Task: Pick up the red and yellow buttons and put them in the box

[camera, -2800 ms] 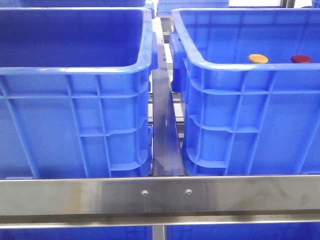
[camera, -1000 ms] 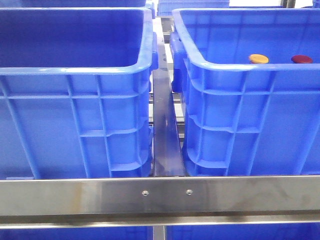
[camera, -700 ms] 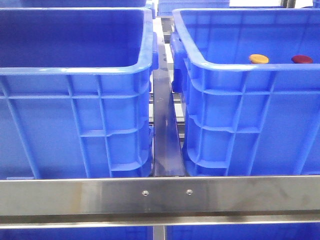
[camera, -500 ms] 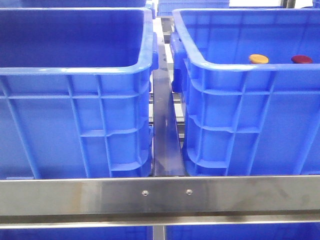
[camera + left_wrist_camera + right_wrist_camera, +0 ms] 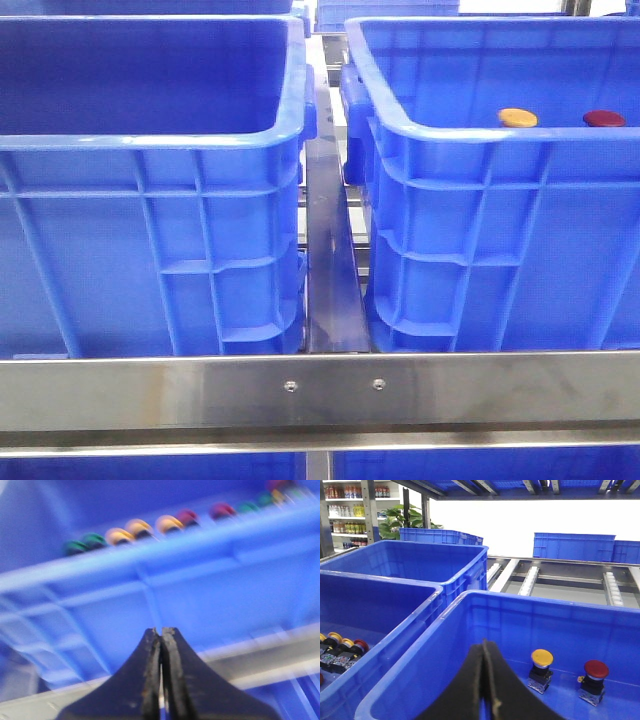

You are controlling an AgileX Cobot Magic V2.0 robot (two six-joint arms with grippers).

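Note:
A yellow button (image 5: 517,117) and a red button (image 5: 603,118) sit side by side on the floor of the right blue crate (image 5: 470,140). In the right wrist view, the yellow button (image 5: 541,658) and the red button (image 5: 595,670) stand on black bases. My right gripper (image 5: 484,642) is shut and empty, hovering over that crate's near side, apart from both buttons. My left gripper (image 5: 161,630) is shut and empty, facing a blue crate's ribbed outer wall (image 5: 210,595) in a blurred view. Neither gripper shows in the front view.
The left blue crate (image 5: 150,140) stands beside the right one, with a metal rail (image 5: 330,270) between them and a steel bar (image 5: 320,390) in front. It holds several more buttons (image 5: 340,647). Green, yellow and red buttons (image 5: 167,524) show over the rim. More crates (image 5: 572,545) stand behind.

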